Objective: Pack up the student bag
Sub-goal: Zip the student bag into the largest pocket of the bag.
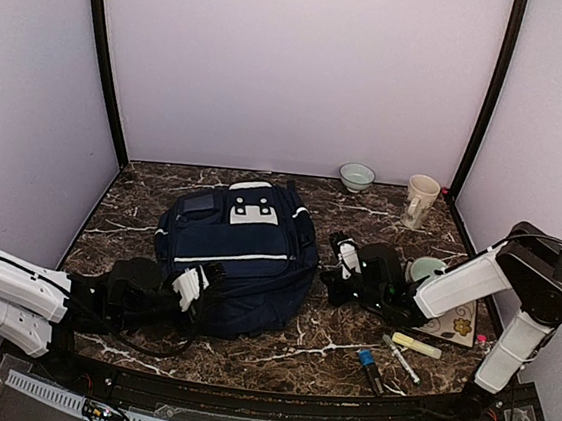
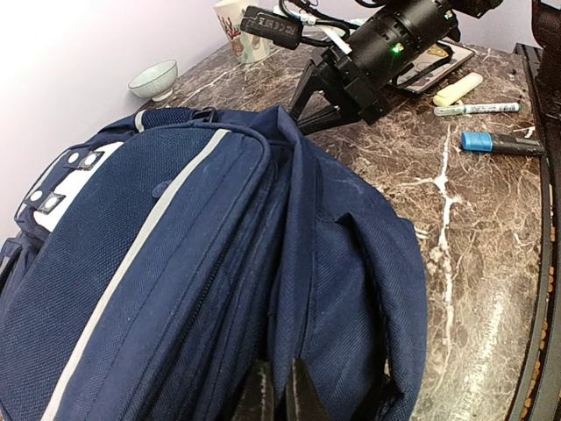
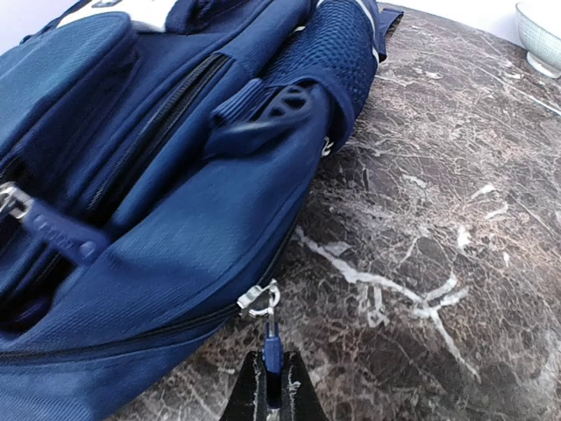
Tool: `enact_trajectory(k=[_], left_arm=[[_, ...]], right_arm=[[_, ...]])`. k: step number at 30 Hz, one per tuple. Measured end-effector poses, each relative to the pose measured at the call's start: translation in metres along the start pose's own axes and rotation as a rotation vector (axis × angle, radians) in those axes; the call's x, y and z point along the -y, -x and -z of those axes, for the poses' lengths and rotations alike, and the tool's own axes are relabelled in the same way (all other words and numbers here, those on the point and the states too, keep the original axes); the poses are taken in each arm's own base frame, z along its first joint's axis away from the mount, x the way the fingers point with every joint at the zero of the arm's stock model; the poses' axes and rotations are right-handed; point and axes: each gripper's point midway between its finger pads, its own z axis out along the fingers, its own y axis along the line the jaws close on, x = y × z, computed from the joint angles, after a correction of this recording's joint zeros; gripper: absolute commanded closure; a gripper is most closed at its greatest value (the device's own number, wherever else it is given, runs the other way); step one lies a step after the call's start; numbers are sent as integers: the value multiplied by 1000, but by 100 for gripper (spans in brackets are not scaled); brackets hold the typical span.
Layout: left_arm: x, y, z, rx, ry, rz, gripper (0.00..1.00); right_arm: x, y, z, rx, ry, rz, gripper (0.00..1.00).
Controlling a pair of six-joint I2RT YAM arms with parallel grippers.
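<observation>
The student bag (image 1: 236, 251), navy blue with a white stripe and a grey-white patch, lies flat in the middle of the marble table. At its near left corner, my left gripper (image 1: 202, 288) is shut on a fold of the bag's fabric (image 2: 289, 333); in the left wrist view the fingertips (image 2: 262, 373) pinch the cloth. My right gripper (image 1: 326, 276) is at the bag's right side. In the right wrist view it (image 3: 273, 355) is shut on the blue zipper pull (image 3: 273, 338), which hangs from the metal slider (image 3: 263, 301) at the bag's (image 3: 175, 219) lower edge.
A pale bowl (image 1: 356, 175) and a mug (image 1: 420, 200) stand at the back right. By the right arm lie a green cup (image 1: 424, 269), a patterned card (image 1: 453, 324), a yellow highlighter (image 1: 416, 344), a white marker (image 1: 401, 359) and a blue-capped marker (image 1: 369, 369).
</observation>
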Motion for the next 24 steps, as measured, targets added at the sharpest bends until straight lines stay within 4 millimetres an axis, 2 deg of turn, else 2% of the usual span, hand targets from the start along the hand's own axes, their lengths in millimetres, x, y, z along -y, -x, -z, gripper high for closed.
enact_trajectory(k=[4, 9, 13, 16, 19, 23, 24], left_arm=[[-1, -1, 4, 8, -2, 2, 100], [1, -3, 2, 0, -5, 0, 100], [6, -12, -4, -30, -15, -12, 100], [9, -17, -11, -49, -20, -23, 100], [10, -16, -14, -45, -26, -37, 100], [13, -12, -14, -27, -43, -51, 100], [15, -12, -15, -24, -51, -56, 100]], right_arm=[[3, 4, -8, 1, 16, -24, 100], [1, 4, -2, 3, 43, -40, 100], [-3, 3, 21, 10, 65, -43, 100], [-16, 1, 42, 16, 78, -18, 100], [-24, -5, 54, 16, 69, 4, 100], [-21, -21, 63, -3, 46, -12, 100], [-21, -23, 65, -3, 43, -20, 93]])
